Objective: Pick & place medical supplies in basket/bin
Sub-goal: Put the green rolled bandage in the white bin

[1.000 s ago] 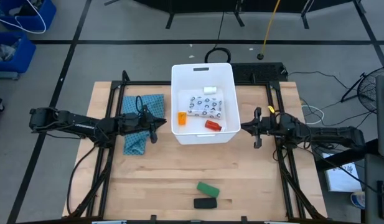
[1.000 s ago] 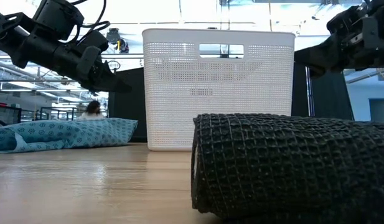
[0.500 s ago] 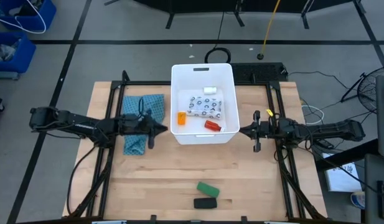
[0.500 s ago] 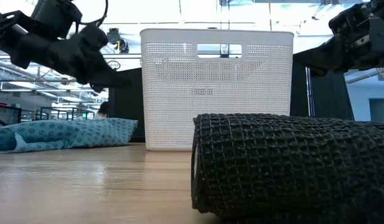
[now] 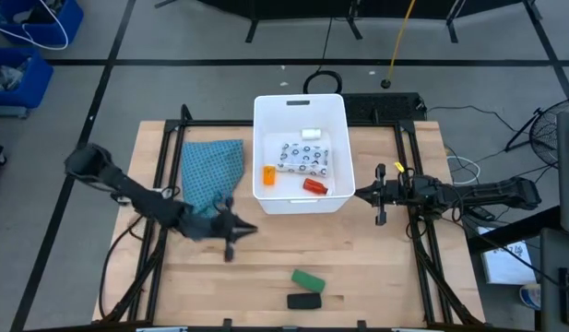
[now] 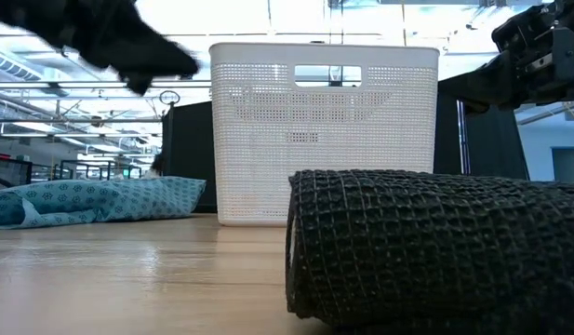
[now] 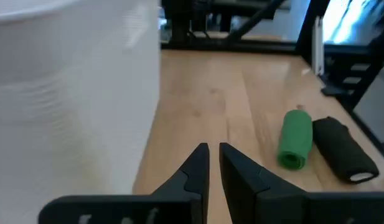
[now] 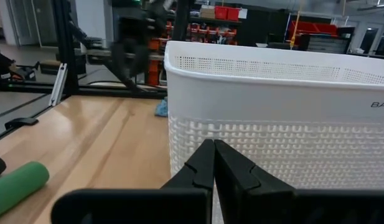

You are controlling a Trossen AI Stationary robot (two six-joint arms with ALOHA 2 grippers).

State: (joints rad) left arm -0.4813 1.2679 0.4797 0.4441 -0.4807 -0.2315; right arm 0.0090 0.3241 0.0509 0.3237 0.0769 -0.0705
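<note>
The white basket (image 5: 301,112) stands at the table's middle far side. In it lie the dotted packet (image 5: 303,157), the orange bottle (image 5: 269,174), the red bottle (image 5: 314,185) and the white roll (image 5: 311,134). The green block (image 5: 308,278) and the black bar (image 5: 303,301) lie on the wood near the near edge; the left wrist view also shows the green block (image 7: 295,138) and the black bar (image 7: 344,149). My left gripper (image 5: 236,231) hovers off the basket's near left corner, its fingers (image 7: 201,163) almost together. My right gripper (image 5: 380,195) waits shut to the right of the basket.
A teal patterned cloth (image 5: 210,166) lies left of the basket, its near end under my left arm. Black frame rails run along both sides of the table. In the low view the black bar (image 6: 426,247) fills the foreground. Bare wood stretches between the basket and the two near items.
My left gripper has swung away from the basket's left wall, toward the table's near edge and to the right, and still points to the right, past the basket's near side. It shows blurred in the low view. The items have stayed where they were.
</note>
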